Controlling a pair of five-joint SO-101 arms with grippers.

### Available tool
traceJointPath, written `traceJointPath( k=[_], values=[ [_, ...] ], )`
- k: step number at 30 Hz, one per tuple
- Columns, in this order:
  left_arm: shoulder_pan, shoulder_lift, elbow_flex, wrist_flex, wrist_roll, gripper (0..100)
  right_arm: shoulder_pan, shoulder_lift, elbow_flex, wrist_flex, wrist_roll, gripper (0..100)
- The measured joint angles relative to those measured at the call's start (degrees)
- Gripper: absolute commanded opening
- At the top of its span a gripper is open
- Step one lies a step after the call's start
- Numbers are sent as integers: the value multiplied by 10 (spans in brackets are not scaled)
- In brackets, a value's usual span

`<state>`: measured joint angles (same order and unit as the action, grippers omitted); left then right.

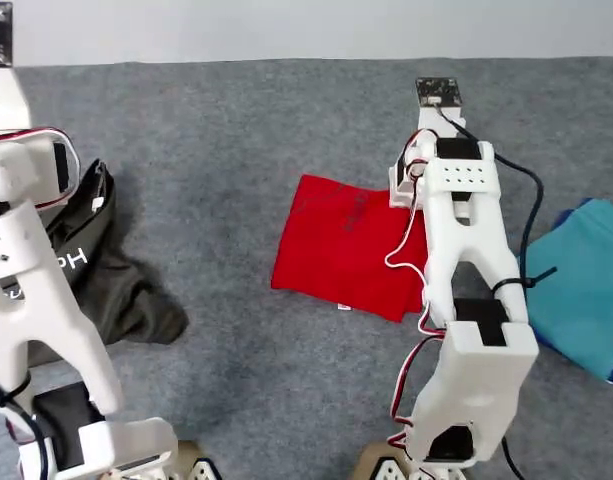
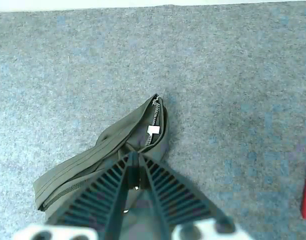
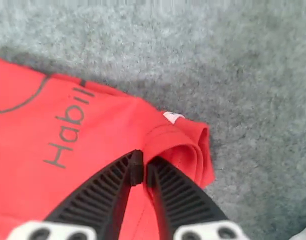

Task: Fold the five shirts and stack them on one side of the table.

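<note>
Red shirt [image 1: 336,250] lies folded mid-desk [image 1: 236,120], with the right claw [image 3: 141,170] pinched together on its doubled corner. Dark shirt [image 1: 116,290] sits bunched near the desk's left edge, the left claw [image 2: 134,162] shut and empty above it. Teal shirt [image 1: 586,280] lies at the right edge.

The red shirt [image 1: 336,250] is showing dark grey lettering; the dark olive shirt [image 1: 126,300] is showing white lettering; the teal shirt [image 1: 586,280] is looking plain against the speckled grey table [image 1: 236,130].
</note>
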<state>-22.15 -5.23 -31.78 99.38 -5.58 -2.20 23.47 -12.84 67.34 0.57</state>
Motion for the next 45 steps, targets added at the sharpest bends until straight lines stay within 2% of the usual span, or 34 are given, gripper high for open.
traceJointPath(
  k=[6, 13, 24, 27, 30, 33, 39, 45],
  values=[
    [0, 0, 0, 0, 0, 6, 2, 0, 0, -2, 11, 9],
    [0, 0, 0, 0, 0, 6, 48, 1, -18, -35, 36, 10],
    [0, 0, 0, 0, 0, 6, 52, 30, -20, -93, 84, 12],
    [0, 0, 0, 0, 0, 6, 53, 66, -46, -94, 86, 73],
    [0, 0, 0, 0, 0, 6, 53, 88, -91, -59, 86, 182],
    [0, 0, 0, 0, 0, 6, 53, 91, -141, -8, 62, 201],
    [0, 0, 2, 0, 0, 6, 53, 91, -244, 100, 31, 157],
    [0, 0, 2, 0, 0, 6, 33, 91, -268, 230, 29, 19]
  ],
)
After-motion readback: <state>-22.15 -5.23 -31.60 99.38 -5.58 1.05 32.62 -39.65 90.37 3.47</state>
